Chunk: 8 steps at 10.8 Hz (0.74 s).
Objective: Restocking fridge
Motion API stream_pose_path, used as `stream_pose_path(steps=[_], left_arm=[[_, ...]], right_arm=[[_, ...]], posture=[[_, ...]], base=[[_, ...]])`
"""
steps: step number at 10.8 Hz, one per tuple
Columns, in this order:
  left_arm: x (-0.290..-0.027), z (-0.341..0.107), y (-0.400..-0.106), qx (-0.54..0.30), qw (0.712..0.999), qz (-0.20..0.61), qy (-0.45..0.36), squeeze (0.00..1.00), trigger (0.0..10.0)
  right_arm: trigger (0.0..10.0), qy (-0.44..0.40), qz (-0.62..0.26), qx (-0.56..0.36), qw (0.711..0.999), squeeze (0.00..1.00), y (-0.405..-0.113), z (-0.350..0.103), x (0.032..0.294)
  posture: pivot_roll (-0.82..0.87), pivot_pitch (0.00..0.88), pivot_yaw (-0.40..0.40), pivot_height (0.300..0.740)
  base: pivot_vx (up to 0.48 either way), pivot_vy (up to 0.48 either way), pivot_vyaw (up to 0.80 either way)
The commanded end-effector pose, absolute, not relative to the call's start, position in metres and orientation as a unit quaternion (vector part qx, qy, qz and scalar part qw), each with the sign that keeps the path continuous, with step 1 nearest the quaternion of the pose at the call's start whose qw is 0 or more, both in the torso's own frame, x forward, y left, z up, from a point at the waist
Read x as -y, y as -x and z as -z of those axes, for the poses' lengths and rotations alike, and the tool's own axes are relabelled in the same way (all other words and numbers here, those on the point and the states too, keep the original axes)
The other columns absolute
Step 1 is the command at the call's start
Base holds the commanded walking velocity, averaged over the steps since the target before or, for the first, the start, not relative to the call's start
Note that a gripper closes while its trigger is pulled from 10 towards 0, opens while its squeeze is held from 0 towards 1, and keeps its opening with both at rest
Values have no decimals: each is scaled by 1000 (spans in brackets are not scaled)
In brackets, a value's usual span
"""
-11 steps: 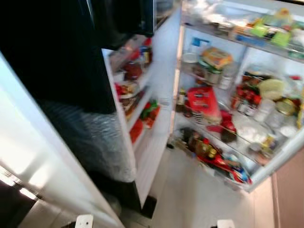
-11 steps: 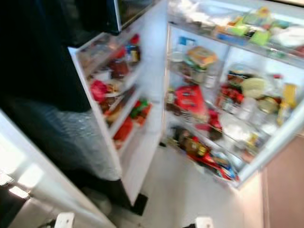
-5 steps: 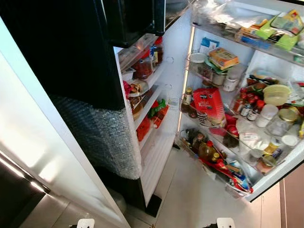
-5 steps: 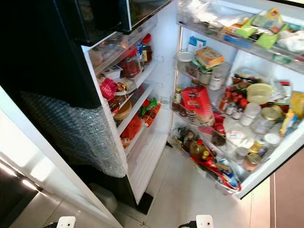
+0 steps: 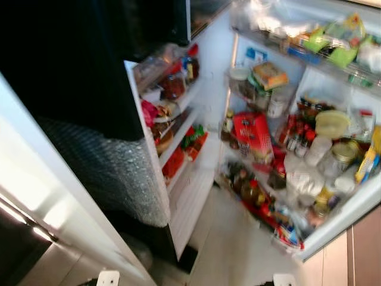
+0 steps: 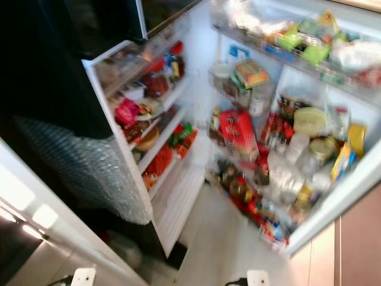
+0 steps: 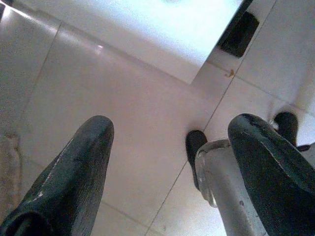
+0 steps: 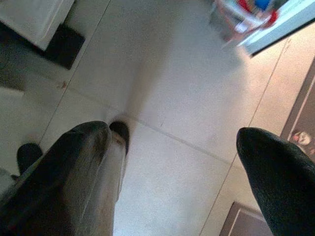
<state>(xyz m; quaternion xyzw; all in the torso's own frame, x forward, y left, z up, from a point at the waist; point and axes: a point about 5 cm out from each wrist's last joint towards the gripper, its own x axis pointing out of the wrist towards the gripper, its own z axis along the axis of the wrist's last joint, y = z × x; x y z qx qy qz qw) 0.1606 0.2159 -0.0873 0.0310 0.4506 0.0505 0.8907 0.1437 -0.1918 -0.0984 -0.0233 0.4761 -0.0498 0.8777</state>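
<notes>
Left gripper (image 7: 167,177) hung idle, fingers apart, empty, over tiled floor (image 7: 123,123); right gripper (image 8: 172,167) likewise spread, empty. Fridge (image 5: 286,137) stood open ahead, shelves crammed; red bag (image 5: 253,136) mid-shelf. Risk: blurred view mid-walk, arm clipping open door (image 5: 172,179), toppling jars

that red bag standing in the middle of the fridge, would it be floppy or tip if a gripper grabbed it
Probably soft: the red bag looks like a creased pouch, so it may buckle under two narrow fingers. It stands tall on its shelf, hence likely to tip if nudged high. Jars crowd beside it, so a topple could knock them.
</notes>
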Motion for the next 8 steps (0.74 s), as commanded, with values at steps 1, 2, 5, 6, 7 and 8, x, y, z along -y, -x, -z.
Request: stream_pose_path(steps=[1, 2, 5, 6, 7, 8], left_arm=[[-219, 89, -155, -459, 886, -53, -40, 0, 10000], [-219, 89, -156, -458, 886, -54, -39, 0, 10000], [-220, 89, -156, -457, 887, -57, -35, 0, 10000], [-220, 89, -156, -457, 887, -56, -36, 0, 10000], [-220, 89, -155, -457, 887, -56, -36, 0, 10000], [-220, 89, -155, -457, 887, -56, -38, 0, 10000]], right_arm=[[10000, 18, 51, -481, 875, 0, -139, 101, 189], [10000, 18, 52, -481, 875, 0, -139, 101, 189], [10000, 1, 80, -481, 873, 0, -137, 101, 190], [10000, -4, 123, -478, 870, 0, -134, 101, 193], [10000, -3, 146, -476, 867, 0, -133, 101, 194], [10000, -12, 229, -470, 852, 0, -127, 101, 198]], posture=[[-30, 41, 40, 740], [-30, 41, 40, 740], [-31, 36, 40, 740], [-33, 29, 40, 740], [-33, 27, 40, 740], [-34, 20, 41, 740]], base=[[0, -292, 0], [0, 0, 0], [0, 0, 0], [0, 0, 0], [0, 0, 0], [0, 0, 0]])
